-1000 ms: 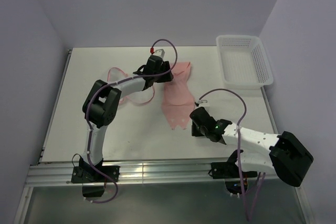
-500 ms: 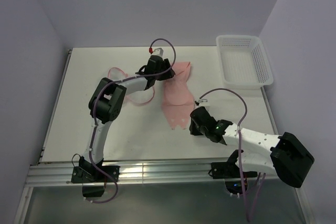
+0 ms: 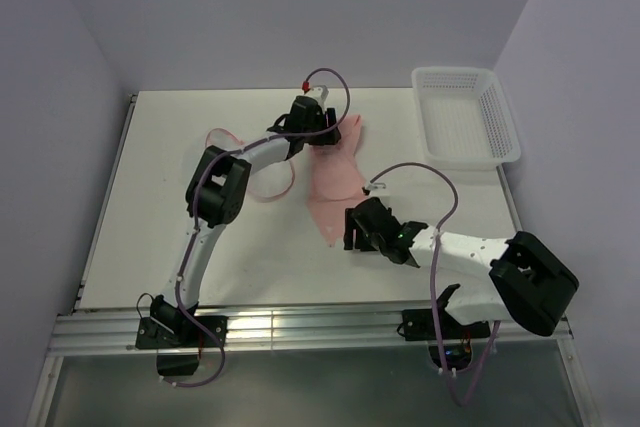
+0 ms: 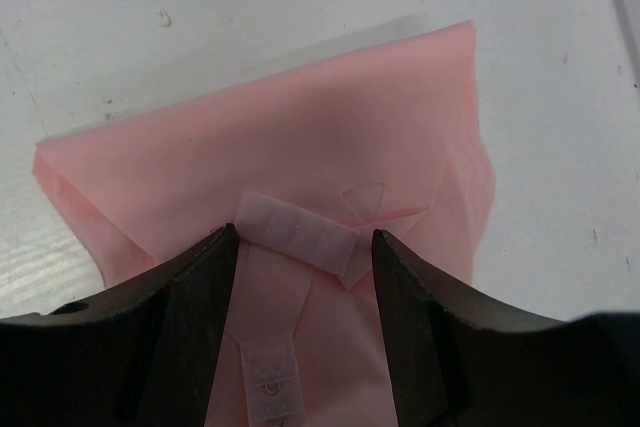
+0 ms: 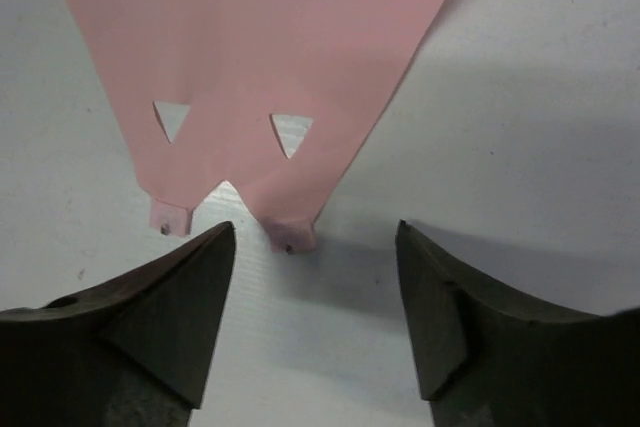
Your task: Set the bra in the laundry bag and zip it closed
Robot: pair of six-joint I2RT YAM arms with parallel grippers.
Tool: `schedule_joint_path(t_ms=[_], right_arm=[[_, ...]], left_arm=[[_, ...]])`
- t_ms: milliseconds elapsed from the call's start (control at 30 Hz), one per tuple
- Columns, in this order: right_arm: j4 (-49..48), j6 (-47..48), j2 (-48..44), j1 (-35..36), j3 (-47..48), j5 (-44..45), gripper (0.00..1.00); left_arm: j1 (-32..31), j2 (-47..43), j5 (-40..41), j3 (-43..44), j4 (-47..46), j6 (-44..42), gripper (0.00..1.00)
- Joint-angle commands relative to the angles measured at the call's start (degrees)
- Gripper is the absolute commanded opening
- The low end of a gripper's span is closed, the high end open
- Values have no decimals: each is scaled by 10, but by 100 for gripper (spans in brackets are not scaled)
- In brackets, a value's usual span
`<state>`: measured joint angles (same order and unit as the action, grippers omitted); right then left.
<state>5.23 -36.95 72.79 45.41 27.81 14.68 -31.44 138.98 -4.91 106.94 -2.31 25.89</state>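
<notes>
Two arms reach across the white table (image 3: pixel 150 207) from the near edge, one at each end of the bra (image 3: pixel 335 182), which lies flat near the middle as a long pale pink shape running from far to near. The left gripper (image 3: pixel 318 129) hangs over its far end; from the wrist, its dark fingers (image 4: pixel 190 317) stand spread on either side of the fabric, with a small pale fastening band (image 4: pixel 300 235) lying between them, and nothing is pinched. The right gripper (image 3: pixel 350 232) sits low at the near end, jaws wide apart over bare table, and the bra's pointed tip, with two small tabs (image 5: pixel 290 235) and two triangular cut-outs, lies just beyond its fingers (image 5: pixel 180 307). The laundry bag (image 3: pixel 268 179) lies just left of the bra, partly hidden under the left arm, its pink rim showing. A white lattice basket (image 3: pixel 455 72) stands well apart at the far right corner.
</notes>
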Motion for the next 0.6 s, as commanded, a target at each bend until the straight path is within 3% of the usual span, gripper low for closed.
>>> schedule_joint_path(t_ms=[0,67,167,200,233,267,367,433,567], right_arm=[[-3,19,23,-3,47,22,78],[0,30,39,-3,56,18,80],[37,49,65,-1,81,18,70],[45,51,70,1,90,19,62],[50,53,78,2,92,20,58],[51,57,81,2,93,19,55],[64,67,118,3,109,19,42],[63,71,139,3,118,23,20],[68,65,126,2,113,54,0]], left_arm=[[-1,25,-13,50,21,-49,63],[-4,40,-4,74,43,-60,62],[-5,46,6,93,42,-65,50],[-6,47,15,93,40,-62,33],[-6,47,17,98,42,-59,24],[-5,45,18,99,42,-51,2],[-1,21,17,70,7,-17,0],[4,1,-4,29,-15,6,0],[10,-56,-30,-20,-51,50,0]])
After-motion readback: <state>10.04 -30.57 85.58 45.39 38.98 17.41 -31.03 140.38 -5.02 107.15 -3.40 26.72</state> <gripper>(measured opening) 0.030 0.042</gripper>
